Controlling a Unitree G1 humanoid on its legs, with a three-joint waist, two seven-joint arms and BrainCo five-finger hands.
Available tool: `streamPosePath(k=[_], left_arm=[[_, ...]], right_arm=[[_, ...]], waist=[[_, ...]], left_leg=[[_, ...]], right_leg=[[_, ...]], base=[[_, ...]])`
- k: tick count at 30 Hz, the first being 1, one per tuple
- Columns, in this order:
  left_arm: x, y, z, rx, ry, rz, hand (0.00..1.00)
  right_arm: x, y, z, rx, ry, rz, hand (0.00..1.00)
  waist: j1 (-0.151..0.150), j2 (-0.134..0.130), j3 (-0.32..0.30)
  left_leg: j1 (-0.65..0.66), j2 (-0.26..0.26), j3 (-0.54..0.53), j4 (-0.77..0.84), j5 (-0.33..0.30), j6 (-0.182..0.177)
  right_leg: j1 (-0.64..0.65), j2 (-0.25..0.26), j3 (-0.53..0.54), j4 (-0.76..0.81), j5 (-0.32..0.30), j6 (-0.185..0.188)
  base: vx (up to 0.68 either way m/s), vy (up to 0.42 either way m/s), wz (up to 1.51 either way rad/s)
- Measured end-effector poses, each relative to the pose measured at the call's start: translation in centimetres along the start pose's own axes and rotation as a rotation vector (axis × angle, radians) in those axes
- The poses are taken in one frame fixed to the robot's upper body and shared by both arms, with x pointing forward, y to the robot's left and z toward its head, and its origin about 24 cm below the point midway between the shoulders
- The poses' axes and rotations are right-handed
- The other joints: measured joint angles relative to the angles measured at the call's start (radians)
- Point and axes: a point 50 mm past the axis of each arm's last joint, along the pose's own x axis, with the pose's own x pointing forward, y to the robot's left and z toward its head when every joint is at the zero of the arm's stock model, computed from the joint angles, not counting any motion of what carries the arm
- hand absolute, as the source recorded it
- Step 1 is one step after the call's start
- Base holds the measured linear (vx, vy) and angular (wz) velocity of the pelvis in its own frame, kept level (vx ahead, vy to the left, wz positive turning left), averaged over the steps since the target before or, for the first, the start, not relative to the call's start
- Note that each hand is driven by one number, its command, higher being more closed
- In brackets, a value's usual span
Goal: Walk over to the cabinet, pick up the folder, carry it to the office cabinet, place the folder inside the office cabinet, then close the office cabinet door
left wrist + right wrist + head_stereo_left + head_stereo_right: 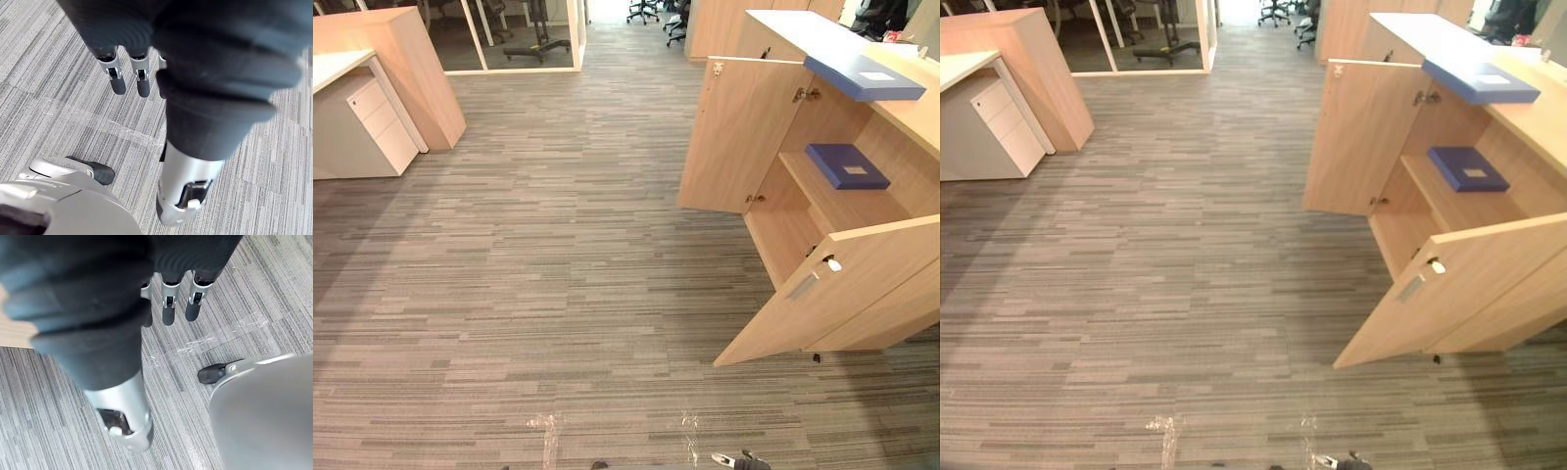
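Found the carpet floor [538,255] broad and bare through the middle. Met the office cabinet [909,116] on the right, its near door [842,294] swung far out over the carpet and its far door [739,132] open too, leaving a gap between them to the shelf [832,204]. Saw a blue folder [847,166] taking the shelf's far part. Saw a white drawer unit [380,122] and a wooden partition [401,69] close together at the left.

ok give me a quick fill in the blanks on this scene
1. Both doors of the cabinet stand ____.
2. One blue folder lies on the cabinet's top; a second folder lies on a ____ inside it.
3. The left hand and right hand both hold ____.
Missing: open; shelf; nothing.
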Motion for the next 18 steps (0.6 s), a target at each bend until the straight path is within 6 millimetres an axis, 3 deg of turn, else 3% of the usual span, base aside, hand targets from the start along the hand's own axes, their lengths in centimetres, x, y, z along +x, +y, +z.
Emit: streamPosePath(k=[6,7,18], left_arm=[[0.1,-0.5,0.4,-0.05,-0.004,-0.06,0.0],[0.1,-0.6,0.5,-0.045,-0.007,-0.067,0.0],[0.1,-0.7,0.9,0.097,-0.045,-0.007,0.0]], right_arm=[[0.1,1.9,0.7,-0.001,-0.012,0.067,0.0],[0.1,2.0,0.8,-0.003,-0.013,0.068,0.0],[0.1,2.0,0.8,0.002,-0.013,0.047,0.0]], waist=[[0.005,0.0,0.023],[0.006,0.0,0.023],[0.009,0.002,0.023]], left_leg=[[0.038,-0.003,0.0,-0.026,-0.001,-0.001],[0.038,-0.003,0.0,-0.026,-0.001,-0.001],[0.056,-0.012,-0.009,-0.03,0.005,0.005]], right_leg=[[0.039,-0.002,-0.001,-0.027,0.001,0.018],[0.041,-0.002,-0.001,-0.029,0.001,0.032],[0.059,-0.012,-0.012,-0.028,0.0,0.034]], base=[[0.04,0.007,0.0],[0.0,0.0,0.0],[-0.01,0.0,0.02]])
